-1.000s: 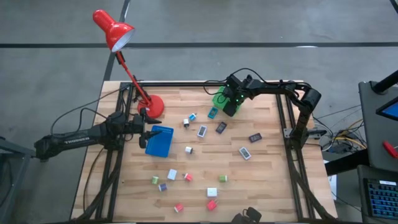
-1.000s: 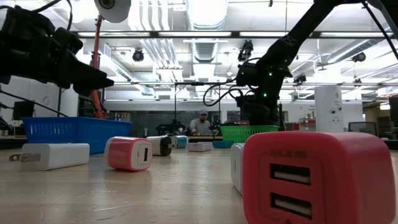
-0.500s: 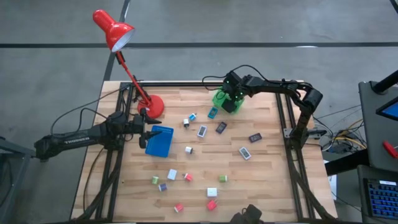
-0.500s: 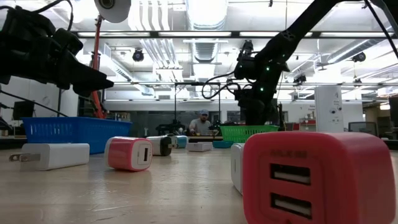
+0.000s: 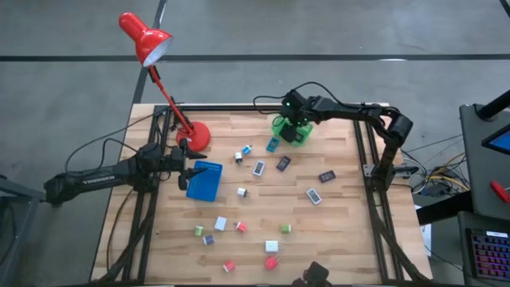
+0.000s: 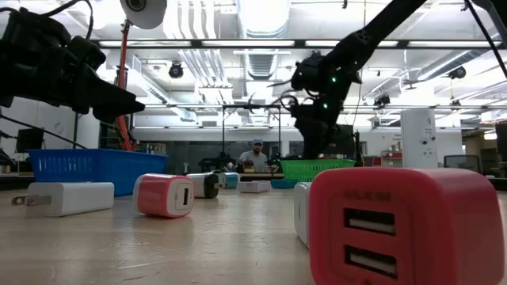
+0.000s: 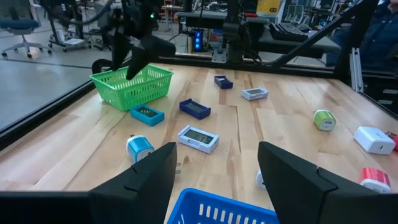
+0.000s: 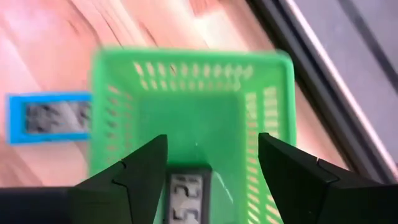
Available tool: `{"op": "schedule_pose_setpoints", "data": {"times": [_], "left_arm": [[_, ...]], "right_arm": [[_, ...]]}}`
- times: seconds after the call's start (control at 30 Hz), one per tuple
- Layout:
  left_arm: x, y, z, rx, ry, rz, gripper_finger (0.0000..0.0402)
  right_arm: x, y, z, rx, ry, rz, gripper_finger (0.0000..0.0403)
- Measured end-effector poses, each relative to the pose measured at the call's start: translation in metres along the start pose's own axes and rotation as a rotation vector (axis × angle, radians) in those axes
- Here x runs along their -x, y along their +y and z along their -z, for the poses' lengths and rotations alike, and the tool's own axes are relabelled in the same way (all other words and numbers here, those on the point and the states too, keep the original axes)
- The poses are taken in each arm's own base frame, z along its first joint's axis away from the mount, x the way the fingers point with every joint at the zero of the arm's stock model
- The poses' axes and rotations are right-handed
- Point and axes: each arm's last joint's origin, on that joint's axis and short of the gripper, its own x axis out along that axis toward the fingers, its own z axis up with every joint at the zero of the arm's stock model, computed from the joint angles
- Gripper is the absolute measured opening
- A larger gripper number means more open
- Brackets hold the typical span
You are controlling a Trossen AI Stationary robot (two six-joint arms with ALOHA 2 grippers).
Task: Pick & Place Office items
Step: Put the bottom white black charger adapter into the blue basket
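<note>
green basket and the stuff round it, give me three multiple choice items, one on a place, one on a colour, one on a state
1. Where is the right gripper?
A. above the green basket
B. over the blue tray
C. by the red lamp

2. What colour is the flat piece lying beside the basket?
A. red
B. blue
C. white

3. How do the right gripper's jaws stand?
A. shut on a block
B. open
C. shut on the basket's rim

Answers: 1 A, the right wrist view looks into the basket; 2 B, blue frame, grey screen; 3 B, a clear gap between the fingers.
</note>
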Motion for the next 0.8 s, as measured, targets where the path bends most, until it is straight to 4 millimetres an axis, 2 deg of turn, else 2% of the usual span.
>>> {"op": "schedule_pose_setpoints", "data": {"times": [0.13, 0.4, 0.53, 0.8], "left_arm": [[0.000, 0.000, 0.000, 0.005, 0.000, 0.009, 0.0234], [0.000, -0.001, -0.001, 0.004, -0.008, 0.029, 0.0234], [0.000, -0.001, -0.001, 0.005, -0.009, 0.032, 0.0234], [0.000, -0.002, -0.003, 0.007, -0.027, 0.044, 0.0234]], "right_arm": [[0.015, 0.016, -0.012, 0.055, -0.125, -0.017, 0.0233], [0.063, 0.056, -0.023, 0.158, -0.449, -0.073, 0.0230], [0.084, 0.077, -0.017, 0.201, -0.606, -0.116, 0.0230], [0.114, 0.113, 0.013, 0.265, -0.783, -0.201, 0.0230]]}}
